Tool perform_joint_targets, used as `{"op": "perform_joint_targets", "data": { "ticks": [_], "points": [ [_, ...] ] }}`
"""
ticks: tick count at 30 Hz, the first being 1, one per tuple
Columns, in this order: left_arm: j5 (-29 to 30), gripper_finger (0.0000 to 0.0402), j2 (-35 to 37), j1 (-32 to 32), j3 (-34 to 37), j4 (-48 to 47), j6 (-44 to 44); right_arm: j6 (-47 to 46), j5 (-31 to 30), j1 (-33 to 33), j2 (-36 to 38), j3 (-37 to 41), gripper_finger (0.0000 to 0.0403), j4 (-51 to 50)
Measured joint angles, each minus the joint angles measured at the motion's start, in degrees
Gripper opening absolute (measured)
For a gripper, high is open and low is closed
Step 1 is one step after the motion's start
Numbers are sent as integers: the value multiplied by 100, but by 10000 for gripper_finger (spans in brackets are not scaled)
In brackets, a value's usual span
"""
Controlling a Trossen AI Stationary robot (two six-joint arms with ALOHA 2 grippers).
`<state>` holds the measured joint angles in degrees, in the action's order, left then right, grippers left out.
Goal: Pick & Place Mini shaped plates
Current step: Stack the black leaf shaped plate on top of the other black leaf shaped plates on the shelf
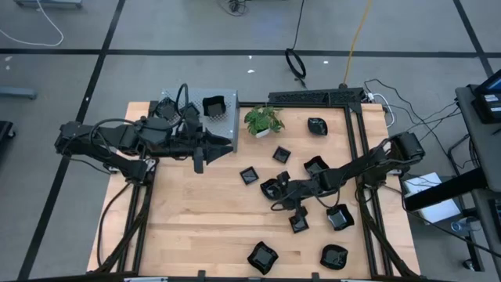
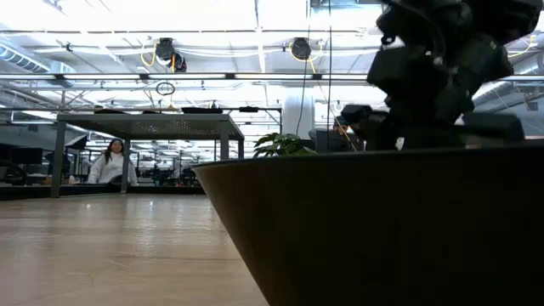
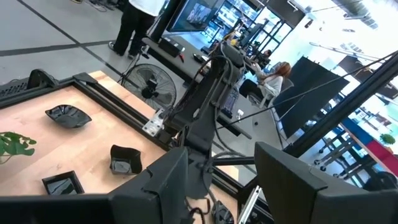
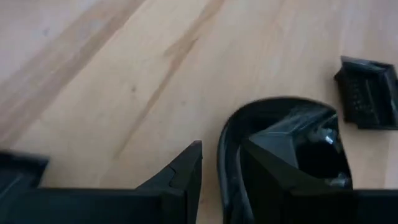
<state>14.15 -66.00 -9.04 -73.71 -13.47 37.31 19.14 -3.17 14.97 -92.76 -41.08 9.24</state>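
While the left fingers (image 3: 221,186) gape empty, the right fingers (image 4: 221,168) straddle a flat-lying round plate's (image 4: 286,134) rim, not yet gripping.

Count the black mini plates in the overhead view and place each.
12 mini plates: three in the grey tray, one right of the plant, three mid-table, one at the right hand, two below it, two lowest. The arm may hide others.

Grey floor (image 1: 196,31) with dark lines, bright ceiling lights (image 2: 255,17), possibly desks (image 2: 144,127), seated person (image 2: 109,163)
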Motion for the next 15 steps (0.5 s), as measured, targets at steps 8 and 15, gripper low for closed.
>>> {"op": "perform_joint_targets", "data": {
  "ticks": [8,15],
  "points": [
    [122,191,0,0,0,0,34,379,-1092,135,-627,-11,100,748],
    [140,191,0,0,0,0,38,398,-1192,166,-706,-11,72,835]
  ]
}}
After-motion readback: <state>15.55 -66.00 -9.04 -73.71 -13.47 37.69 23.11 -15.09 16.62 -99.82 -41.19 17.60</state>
